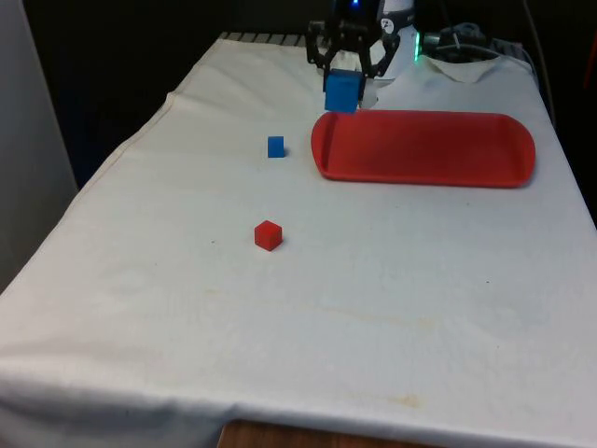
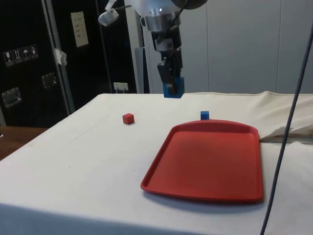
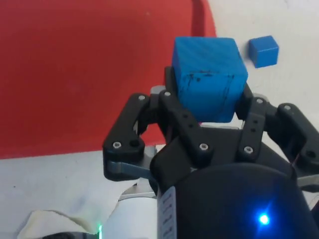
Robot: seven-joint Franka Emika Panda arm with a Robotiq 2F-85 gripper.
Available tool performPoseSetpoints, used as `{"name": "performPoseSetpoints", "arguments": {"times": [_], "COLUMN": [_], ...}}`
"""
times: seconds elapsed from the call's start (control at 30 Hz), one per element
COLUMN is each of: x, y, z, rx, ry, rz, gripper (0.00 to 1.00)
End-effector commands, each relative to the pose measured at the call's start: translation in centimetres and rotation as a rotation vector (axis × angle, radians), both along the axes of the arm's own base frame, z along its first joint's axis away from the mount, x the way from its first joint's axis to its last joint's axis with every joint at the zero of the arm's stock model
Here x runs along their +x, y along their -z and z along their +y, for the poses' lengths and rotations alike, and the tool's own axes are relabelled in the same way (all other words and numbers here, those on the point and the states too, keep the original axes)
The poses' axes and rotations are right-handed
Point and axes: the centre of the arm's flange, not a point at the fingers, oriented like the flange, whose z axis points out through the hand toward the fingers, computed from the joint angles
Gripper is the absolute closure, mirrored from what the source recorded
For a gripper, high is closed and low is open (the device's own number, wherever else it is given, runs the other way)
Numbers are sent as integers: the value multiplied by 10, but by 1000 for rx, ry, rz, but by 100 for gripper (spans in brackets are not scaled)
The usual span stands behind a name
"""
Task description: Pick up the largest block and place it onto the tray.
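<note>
My gripper is shut on the large blue block and holds it in the air. It hangs well above the near corner of the red tray, at the tray's end on the front view's left. A small blue block rests on the cloth beside that end of the tray. A small red block lies nearer the table's middle.
The tray lies flat with nothing on it. The white cloth is rumpled near the robot's base, behind the tray. Open cloth stretches across the near half of the table.
</note>
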Motion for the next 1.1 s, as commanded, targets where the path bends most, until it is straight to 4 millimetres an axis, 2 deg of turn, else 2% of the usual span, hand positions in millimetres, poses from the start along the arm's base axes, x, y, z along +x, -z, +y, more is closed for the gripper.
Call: {"name": "performPoseSetpoints", "arguments": {"times": [0.0, 0.1, 0.4, 0.43, 0.73, 1.07], "x": [-4, -6, -28, -26, -46, -71], "y": [-1, 0, 4, 3, 20, 49], "z": [5, 9, 37, 35, 54, 74], "rx": [-10, 2, -2, 9, -3, 3], "ry": [1, -4, -14, -14, -30, -54], "rz": [-6, -1, -7, 4, -8, -8], "gripper": [100, 100, 100, 100, 100, 100]}}
